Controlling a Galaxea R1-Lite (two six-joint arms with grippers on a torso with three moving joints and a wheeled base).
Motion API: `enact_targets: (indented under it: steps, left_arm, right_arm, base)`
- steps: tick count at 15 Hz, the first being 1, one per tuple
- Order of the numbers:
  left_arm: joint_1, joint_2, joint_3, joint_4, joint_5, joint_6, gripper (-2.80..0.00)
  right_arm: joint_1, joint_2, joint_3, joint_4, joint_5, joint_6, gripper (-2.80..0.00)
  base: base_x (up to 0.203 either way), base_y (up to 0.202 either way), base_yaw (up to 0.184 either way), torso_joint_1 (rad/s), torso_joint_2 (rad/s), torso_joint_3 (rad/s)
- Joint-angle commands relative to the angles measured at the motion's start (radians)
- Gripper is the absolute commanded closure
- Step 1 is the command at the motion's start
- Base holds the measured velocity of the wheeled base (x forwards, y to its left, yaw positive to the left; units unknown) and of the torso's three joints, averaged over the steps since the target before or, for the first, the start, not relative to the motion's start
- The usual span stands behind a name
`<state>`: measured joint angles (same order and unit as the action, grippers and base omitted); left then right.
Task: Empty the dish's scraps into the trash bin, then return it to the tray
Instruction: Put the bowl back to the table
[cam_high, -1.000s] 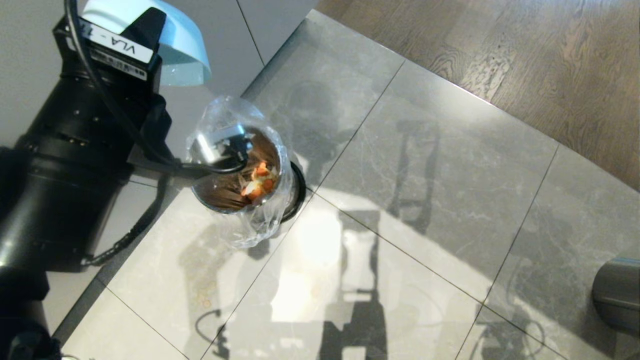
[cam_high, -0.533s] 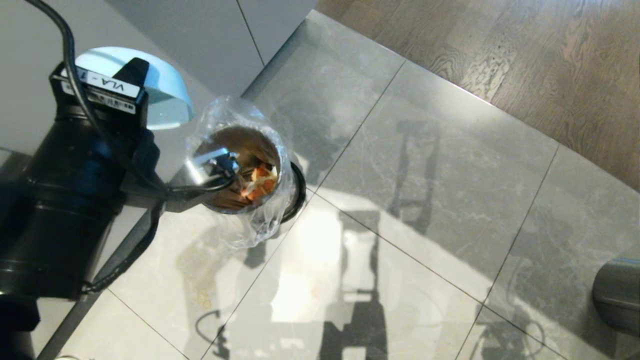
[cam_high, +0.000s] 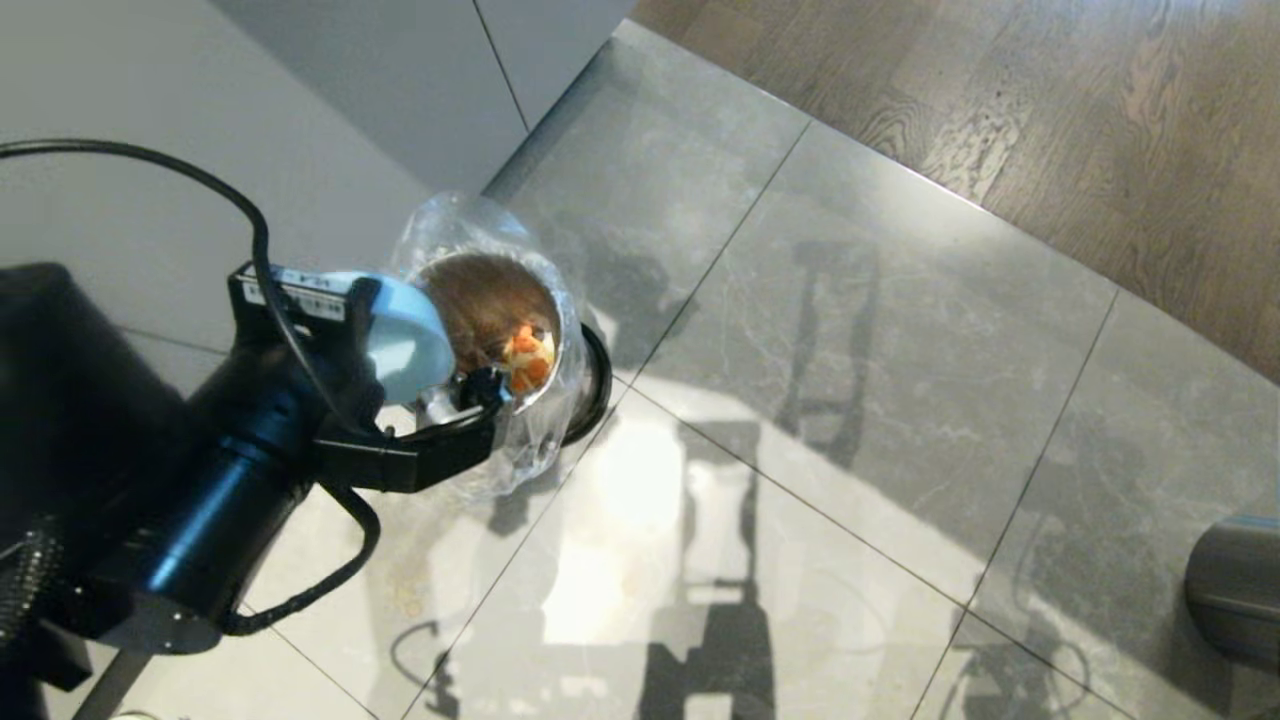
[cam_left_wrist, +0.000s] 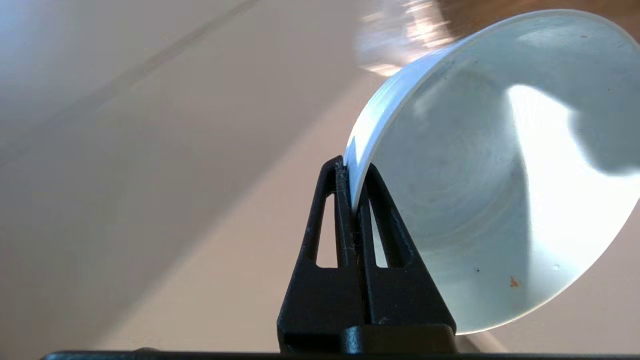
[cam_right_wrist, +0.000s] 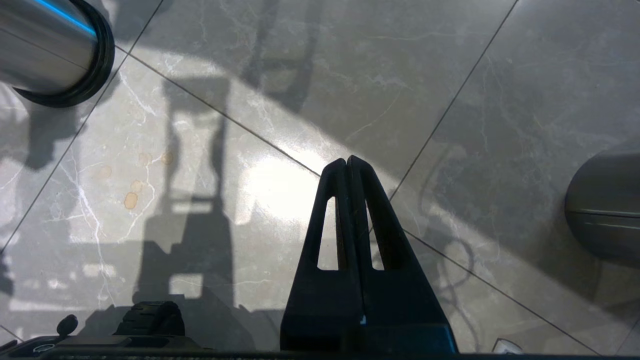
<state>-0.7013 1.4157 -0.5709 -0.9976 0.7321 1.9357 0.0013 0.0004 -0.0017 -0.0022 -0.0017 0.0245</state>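
The dish (cam_high: 405, 345) hangs tipped on its side just beside the trash bin (cam_high: 575, 385), at the bin's rim on the robot's side, its pale blue outside turned up toward the head camera and its mouth facing sideways rather than up. The left gripper (cam_left_wrist: 356, 172) pinches the dish's rim (cam_left_wrist: 357, 155) between nearly shut jaws, one finger outside the wall and one inside, so the bowl juts out past the fingertips with its axis lying roughly level. In the left wrist view the white inside looks emptied apart from a tiny orange fleck (cam_left_wrist: 513, 282) low on the wall. The scraps (cam_high: 527, 358) lie as an orange and yellow heap inside the bin's clear bag. The dumping therefore looks done, and the coming move is probably to roll the wrist so the mouth faces up, then carry the dish away from the bin to the tray, which no view shows. The right gripper (cam_right_wrist: 348, 162) hangs with jaws shut over bare floor tiles (cam_right_wrist: 320, 100), well apart from the bin, so the left arm is the one placed to finish.
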Motion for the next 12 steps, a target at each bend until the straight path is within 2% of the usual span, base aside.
enact_targets:
  steps: [1, 4, 10, 12]
  left_arm:
    - [0.011, -0.028, -0.001, 0.125, 0.006, -0.143, 0.0]
    - [0.028, -0.06, -0.015, 0.224, 0.003, -0.196, 0.0]
    - [0.096, -0.098, -0.017, 0.258, -0.003, -0.207, 0.0]
    - [0.111, -0.103, -0.015, 0.276, -0.005, -0.264, 0.0]
  right_arm:
    - [0.0, 0.0, 0.001, 0.0, 0.0, 0.0, 0.0]
    - [0.0, 0.0, 0.0, -0.001, 0.0, 0.0, 0.0]
    - [0.0, 0.0, 0.001, 0.0, 0.0, 0.0, 0.0]
    - [0.0, 0.0, 0.0, 0.0, 0.0, 0.0, 0.0]
  base:
    - [0.0, 0.0, 0.0, 0.0, 0.0, 0.0]
    - [0.0, 0.0, 0.0, 0.0, 0.0, 0.0]
    - [0.0, 0.0, 0.0, 0.0, 0.0, 0.0]
    - [0.0, 0.0, 0.0, 0.0, 0.0, 0.0]
